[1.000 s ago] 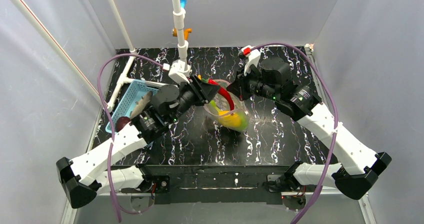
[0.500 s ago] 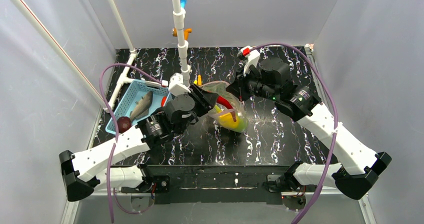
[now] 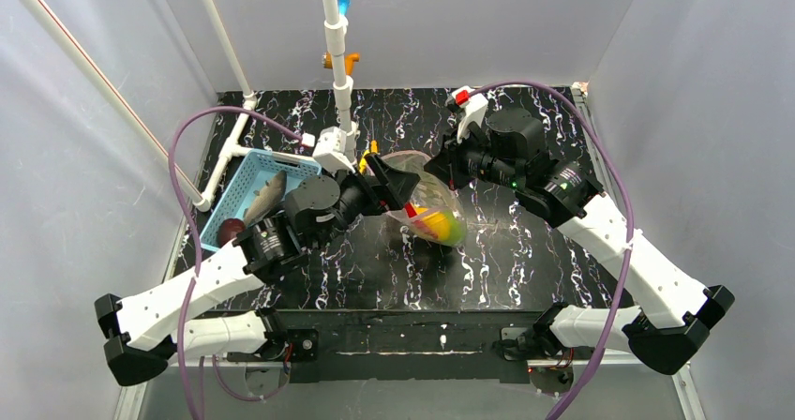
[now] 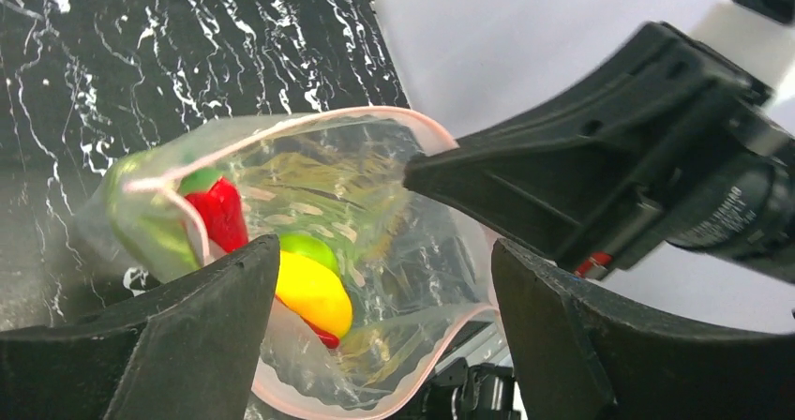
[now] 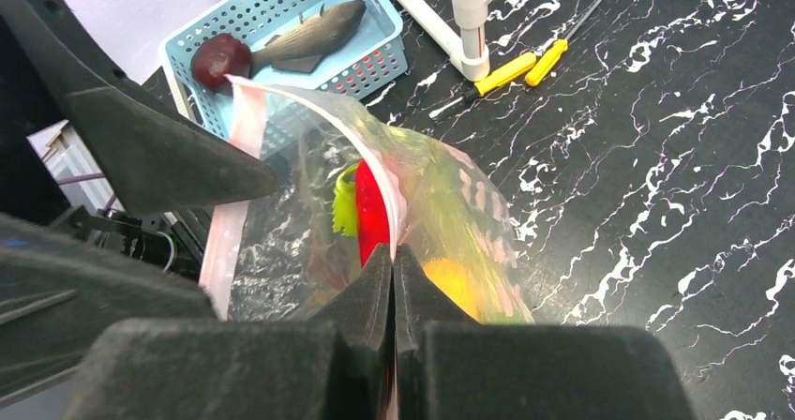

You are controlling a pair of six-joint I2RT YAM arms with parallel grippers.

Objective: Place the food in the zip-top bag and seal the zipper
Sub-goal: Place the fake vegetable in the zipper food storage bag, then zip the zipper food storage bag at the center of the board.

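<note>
Right gripper (image 5: pixel 394 256): clamped on zip-top bag (image 5: pixel 281 237) rim.
Left gripper (image 4: pixel 384 251): jaws apart, facing bag mouth.
Bag contents: red chili (image 5: pixel 372 204), yellow fruit (image 4: pixel 314 293).
Basket (image 5: pixel 373 64), left: grey fish (image 5: pixel 314 31), dark red piece (image 5: pixel 216 59).

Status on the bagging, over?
Left jaws open, right jaws shut on bag rim. Bag unsealed, chili and yellow fruit inside. Fish, dark red piece in basket. Nothing in the way.

high rear overhead, wrist views close, sharing zip-top bag (image 3: pixel 433 195)

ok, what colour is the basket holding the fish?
Light blue, with perforated walls. The basket shows best in the right wrist view.
</note>
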